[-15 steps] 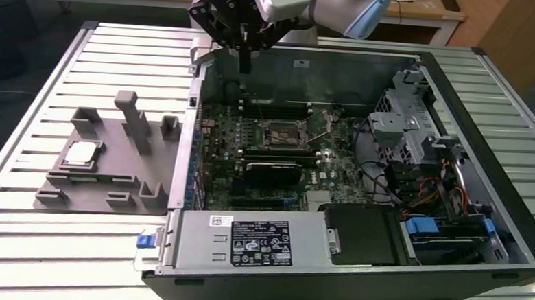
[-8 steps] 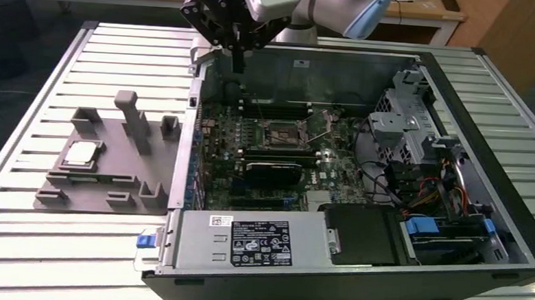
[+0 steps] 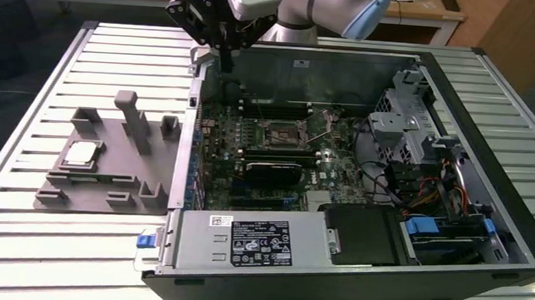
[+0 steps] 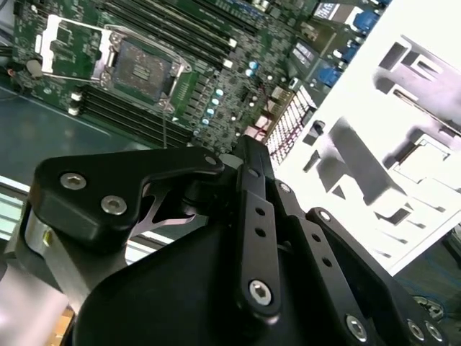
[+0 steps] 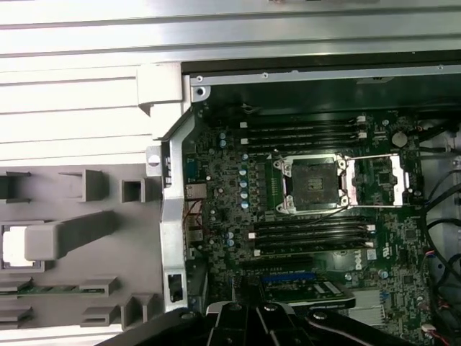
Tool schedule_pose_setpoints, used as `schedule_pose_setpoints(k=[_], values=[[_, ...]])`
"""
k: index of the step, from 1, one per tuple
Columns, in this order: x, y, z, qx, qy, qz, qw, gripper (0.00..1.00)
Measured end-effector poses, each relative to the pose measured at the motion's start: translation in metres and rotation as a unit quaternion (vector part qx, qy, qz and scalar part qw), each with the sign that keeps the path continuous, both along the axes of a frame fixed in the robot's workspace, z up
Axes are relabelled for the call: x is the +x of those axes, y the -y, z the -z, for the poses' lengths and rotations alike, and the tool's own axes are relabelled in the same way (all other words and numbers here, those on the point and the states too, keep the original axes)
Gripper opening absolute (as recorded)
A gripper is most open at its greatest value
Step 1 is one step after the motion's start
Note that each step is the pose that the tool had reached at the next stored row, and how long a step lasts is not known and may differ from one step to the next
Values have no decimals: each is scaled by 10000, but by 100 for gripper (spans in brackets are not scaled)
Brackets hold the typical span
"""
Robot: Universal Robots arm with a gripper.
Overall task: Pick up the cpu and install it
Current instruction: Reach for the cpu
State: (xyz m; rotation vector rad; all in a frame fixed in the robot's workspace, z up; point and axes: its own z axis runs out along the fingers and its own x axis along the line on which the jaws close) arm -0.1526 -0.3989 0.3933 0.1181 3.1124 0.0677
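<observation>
- The slatted metal table [image 3: 116, 66] takes up the exterior view's left and runs on beneath everything else.
- A grey holder tray [image 3: 110, 183] lies on it at left centre. It has upright posts and small blocks, and its right edge sits just beside the computer's side wall.
- The cpu [image 3: 81, 152] rests flat in a recess in the tray's left part, silvery top upward. In the first wrist view it is a bright square [image 5: 16, 258], partly hidden behind a grey post.
- The gripper [image 3: 225, 51] hangs at the upper centre-left of the frame, over the case's back corner and well apart from the cpu. It is fully shut, and the cpu is not in it.
- The open computer case [image 3: 345, 71] lies on its side, with the green motherboard [image 3: 340, 171] facing up.
- The cpu socket [image 3: 287, 132] sits mid-frame and is unlatched, its metal load plate [image 5: 378, 180] swung out to one side. Both wrist views show its bare contact field [image 5: 313, 184] [image 4: 140, 68].
- Long memory slots [image 5: 302, 130] flank the socket on two sides.
- A dark block [image 3: 271, 171], possibly a card or cover, sits just below the socket.
- The power supply [image 3: 244, 241] fills the lower centre, with a blue tab [image 3: 148, 240] at its left end.
- A metal drive cage [image 3: 403, 109] stands at upper right, with bundled cables [image 3: 430, 193] below it.
</observation>
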Motion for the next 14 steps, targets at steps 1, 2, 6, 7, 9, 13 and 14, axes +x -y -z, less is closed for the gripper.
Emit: schedule_pose_setpoints(k=[1,2,6,7,9,13,14], values=[[-23,0,0,0,0,0,10000,11],[-46,0,0,0,0,0,10000,11],[-137,0,0,0,0,0,10000,11],[-159,0,0,0,0,0,10000,11],[-204,0,0,0,1,0,10000,11],[-291,0,0,0,1,-1,10000,11],[-312,0,0,0,1,0,10000,11]])
